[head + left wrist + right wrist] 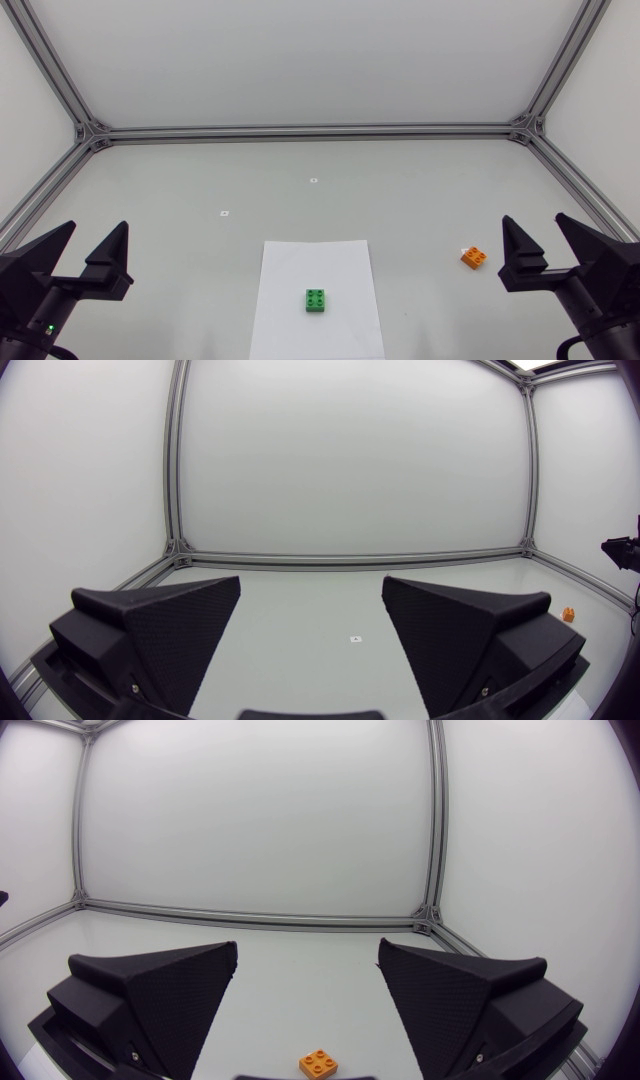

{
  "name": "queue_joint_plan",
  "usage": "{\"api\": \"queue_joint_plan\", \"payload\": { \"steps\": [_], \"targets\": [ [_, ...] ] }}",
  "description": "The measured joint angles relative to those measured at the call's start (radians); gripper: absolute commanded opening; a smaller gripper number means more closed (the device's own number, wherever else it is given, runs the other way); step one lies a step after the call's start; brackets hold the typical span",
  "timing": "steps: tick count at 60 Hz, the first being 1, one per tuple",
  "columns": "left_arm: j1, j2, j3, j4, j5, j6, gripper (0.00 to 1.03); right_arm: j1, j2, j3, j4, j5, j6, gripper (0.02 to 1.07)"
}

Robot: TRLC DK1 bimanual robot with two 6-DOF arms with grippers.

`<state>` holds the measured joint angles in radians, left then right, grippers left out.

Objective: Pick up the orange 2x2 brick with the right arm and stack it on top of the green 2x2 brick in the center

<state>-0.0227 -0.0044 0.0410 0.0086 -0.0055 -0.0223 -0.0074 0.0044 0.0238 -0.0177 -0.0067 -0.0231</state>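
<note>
An orange 2x2 brick [475, 257] lies on the table at the right, just left of my right gripper [544, 236], which stands open and empty. In the right wrist view the same orange brick [318, 1063] sits low between the open fingers of the right gripper [308, 972], a little ahead of them. A green 2x2 brick [317, 300] rests on a white paper sheet [315, 330] at the front centre. At the left edge my left gripper [90, 244] is open and empty, far from both bricks. The orange brick [568, 614] shows tiny in the left wrist view.
Aluminium frame rails [310, 131] run along the table's back and sides. Two small white markers [224, 213] lie on the grey surface behind the paper; one marker [355, 638] shows ahead of the left gripper [312, 615].
</note>
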Motion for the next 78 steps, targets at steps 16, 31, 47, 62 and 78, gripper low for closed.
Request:
{"api": "queue_joint_plan", "payload": {
  "steps": [16,31,47,62,78],
  "targets": [
    [0.000,0.000,0.000,0.000,0.000,0.000,0.99,-0.002,0.000,0.000,0.000,0.000,0.000,1.02],
    [0.000,0.000,0.000,0.000,0.000,0.000,0.99,-0.014,0.000,-0.002,0.073,0.009,-0.006,1.02],
    [0.000,0.000,0.000,0.000,0.000,0.000,0.99,-0.014,0.030,0.077,0.086,0.012,-0.008,1.02],
    [0.000,0.000,0.000,0.000,0.000,0.000,0.99,-0.014,0.319,0.287,0.078,0.038,-0.034,1.02],
    [0.000,0.000,0.000,0.000,0.000,0.000,0.99,-0.042,0.638,0.525,-0.032,0.038,-0.033,1.02]
  ]
}}
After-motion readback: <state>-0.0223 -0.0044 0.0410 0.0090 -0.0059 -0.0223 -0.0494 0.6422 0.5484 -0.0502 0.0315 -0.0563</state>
